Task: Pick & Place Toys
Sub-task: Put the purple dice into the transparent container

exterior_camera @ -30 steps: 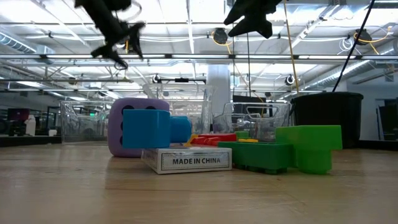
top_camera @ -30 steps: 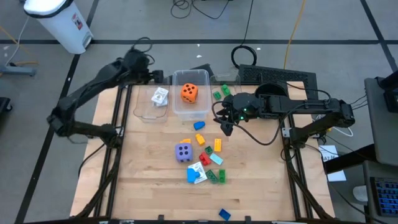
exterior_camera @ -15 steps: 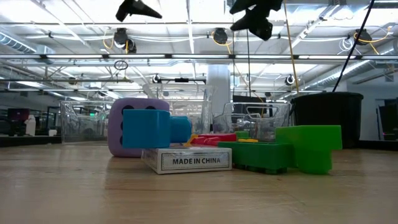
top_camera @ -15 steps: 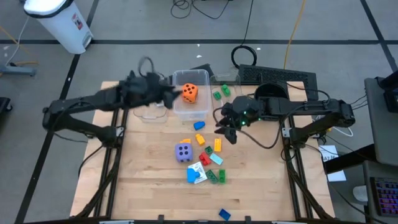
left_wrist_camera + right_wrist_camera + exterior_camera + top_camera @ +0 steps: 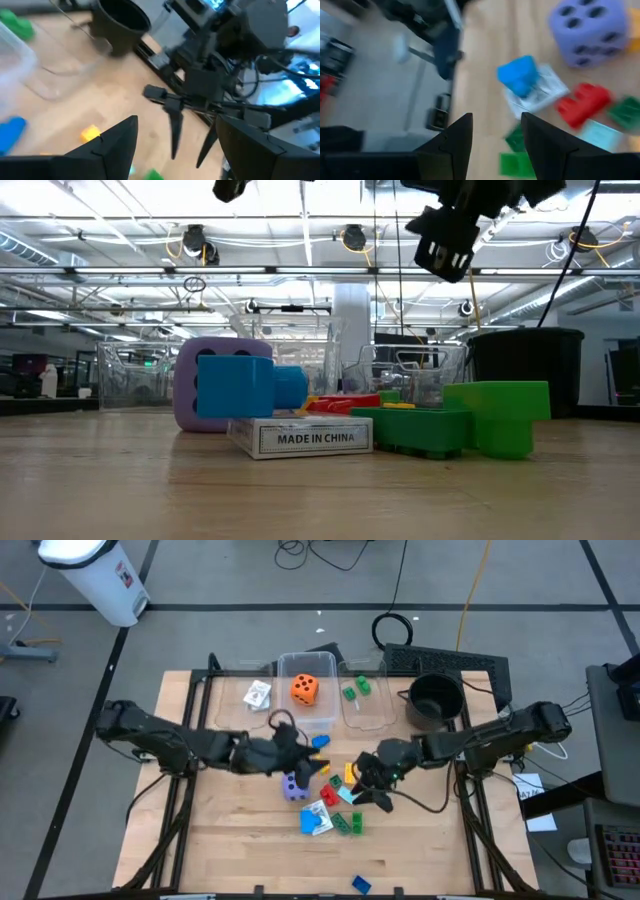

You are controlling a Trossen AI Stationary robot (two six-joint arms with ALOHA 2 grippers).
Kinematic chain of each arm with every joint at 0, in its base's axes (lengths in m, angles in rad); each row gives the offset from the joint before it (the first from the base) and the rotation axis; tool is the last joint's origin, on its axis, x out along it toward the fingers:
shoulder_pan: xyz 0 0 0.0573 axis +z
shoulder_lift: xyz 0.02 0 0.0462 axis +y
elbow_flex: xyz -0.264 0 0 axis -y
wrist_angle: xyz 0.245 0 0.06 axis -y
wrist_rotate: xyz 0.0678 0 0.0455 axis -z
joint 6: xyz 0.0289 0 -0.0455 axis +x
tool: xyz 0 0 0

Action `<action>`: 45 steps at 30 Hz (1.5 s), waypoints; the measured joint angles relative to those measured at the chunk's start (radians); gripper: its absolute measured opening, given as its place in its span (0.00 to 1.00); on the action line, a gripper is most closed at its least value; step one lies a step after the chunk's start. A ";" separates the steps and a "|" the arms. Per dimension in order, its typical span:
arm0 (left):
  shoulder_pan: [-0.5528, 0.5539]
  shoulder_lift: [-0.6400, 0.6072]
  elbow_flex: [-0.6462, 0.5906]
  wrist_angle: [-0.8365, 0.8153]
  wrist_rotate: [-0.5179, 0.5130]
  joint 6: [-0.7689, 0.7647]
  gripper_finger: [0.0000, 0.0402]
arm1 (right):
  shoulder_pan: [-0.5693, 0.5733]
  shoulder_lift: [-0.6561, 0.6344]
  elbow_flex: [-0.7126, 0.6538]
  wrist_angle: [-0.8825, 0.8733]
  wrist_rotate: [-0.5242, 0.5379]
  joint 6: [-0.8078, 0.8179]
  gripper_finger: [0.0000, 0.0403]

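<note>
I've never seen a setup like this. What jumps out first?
Two dark arms meet over a heap of small toys mid-table, the left gripper and right gripper both with open fingers. Under the left gripper sits a purple foam die; an orange foam die lies in a clear plastic bin behind.

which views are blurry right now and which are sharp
Right wrist view: motion-smeared, purple die and blue brick soft. Left wrist view: also blurred, black pot streaked. Low view: near card box crisp under ceiling-light glare. High view: even, sharp.

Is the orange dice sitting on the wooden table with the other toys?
No, the orange dice sits inside a clear bin at the table's far edge, apart from the purple dice.
</note>
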 joint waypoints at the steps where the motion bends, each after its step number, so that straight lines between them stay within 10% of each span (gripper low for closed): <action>1: -0.016 0.009 0.000 -0.006 0.004 -0.016 0.67 | 0.011 0.000 -0.025 0.061 0.001 0.019 0.40; 12: -0.094 0.022 0.027 -0.143 0.107 -0.121 0.67 | 0.064 0.000 -0.166 0.596 0.055 0.137 0.40; 22: -0.121 0.031 0.243 -0.661 0.151 0.028 0.67 | 0.066 0.000 -0.153 0.829 0.319 0.140 0.40; 37: -0.073 0.028 0.243 -0.553 0.117 0.242 0.67 | 0.241 0.000 -0.141 0.870 0.706 0.052 0.40; 45: -0.031 0.029 0.243 -0.563 0.340 0.357 0.68 | 0.238 0.000 -0.141 0.872 0.737 0.062 0.40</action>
